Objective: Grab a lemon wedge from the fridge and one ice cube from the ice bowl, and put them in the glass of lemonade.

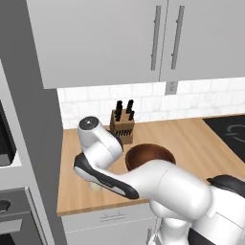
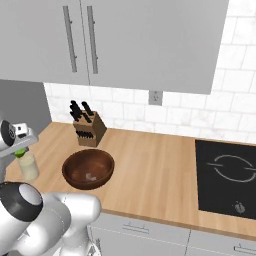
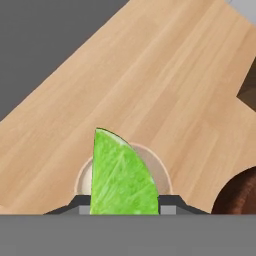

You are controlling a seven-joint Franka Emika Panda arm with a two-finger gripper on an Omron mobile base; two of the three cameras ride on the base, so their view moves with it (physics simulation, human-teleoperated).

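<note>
The white arm's 2-finger gripper (image 3: 125, 204) is pinching the small bright lime-green lemon wedge (image 3: 121, 175), hanging right above the little clear glass tumbler of pale lemonade (image 2: 28, 166) on the light wooden countertop (image 2: 160, 165). The wide dark-brown round ice bowl (image 2: 88, 168) sits just beside the glass.

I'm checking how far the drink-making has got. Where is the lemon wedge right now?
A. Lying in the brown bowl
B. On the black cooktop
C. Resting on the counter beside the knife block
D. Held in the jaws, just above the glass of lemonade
D. The hand view shows the lemon wedge clamped between the jaws with the rim of the glass of lemonade right behind it; the right base view shows it green above the glass.
</note>
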